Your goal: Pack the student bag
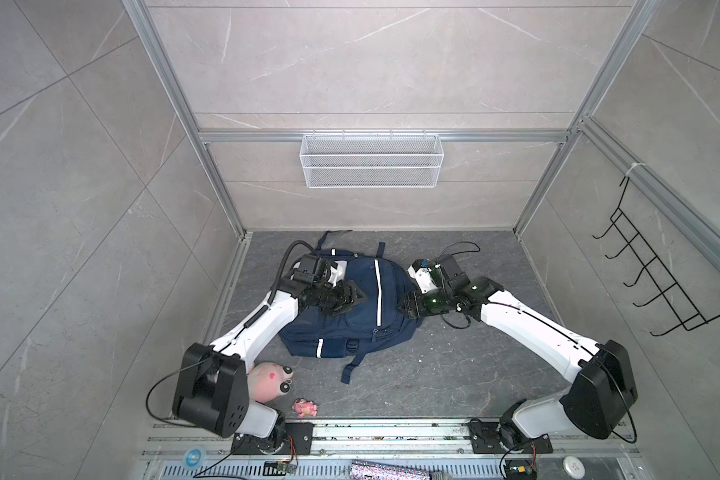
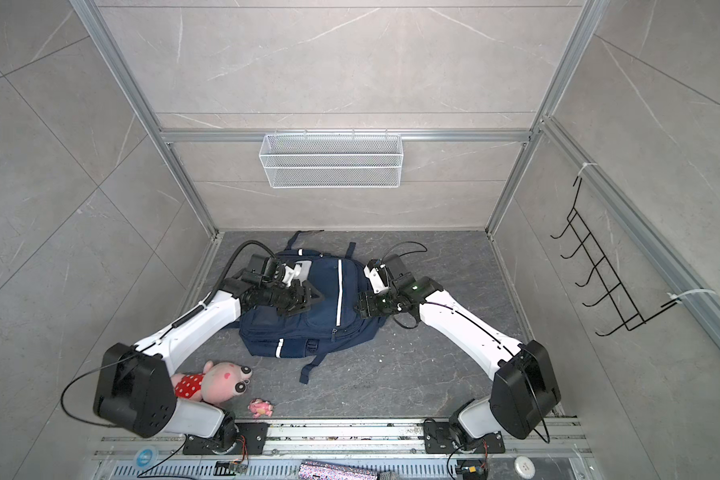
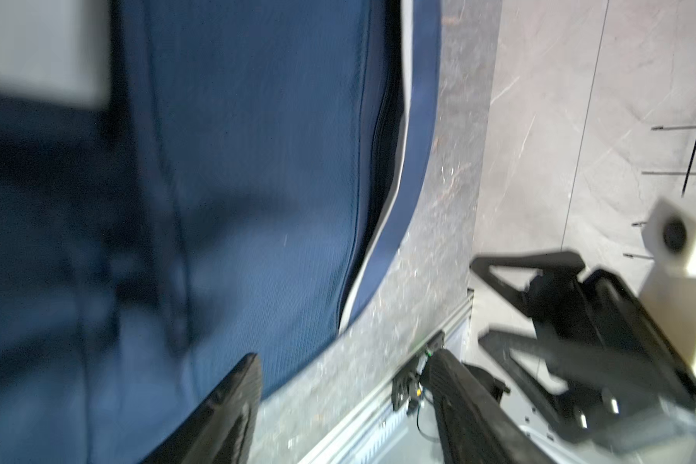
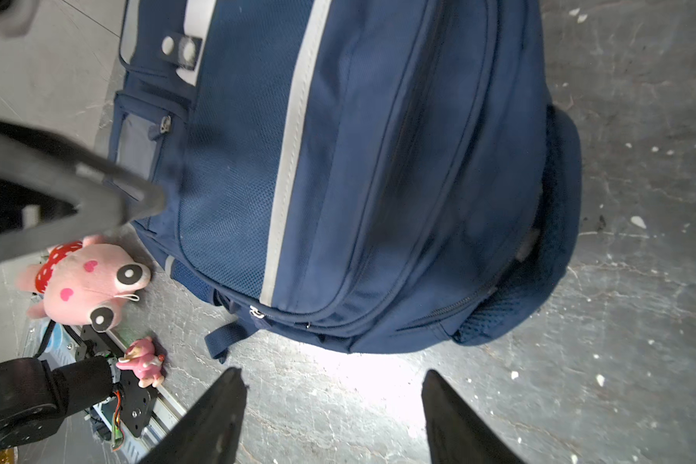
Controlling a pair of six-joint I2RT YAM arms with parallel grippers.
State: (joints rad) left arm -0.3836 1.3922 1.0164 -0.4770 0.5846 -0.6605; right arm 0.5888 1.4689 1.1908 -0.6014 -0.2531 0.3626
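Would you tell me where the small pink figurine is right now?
In both top views the small pink figurine lies on the floor at lower left, beside the pink plush toy, near the left arm's base and apart from the student bag.

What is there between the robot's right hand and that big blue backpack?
Nothing. In the right wrist view only bare, speckled grey floor shows between the open right hand and the student bag.
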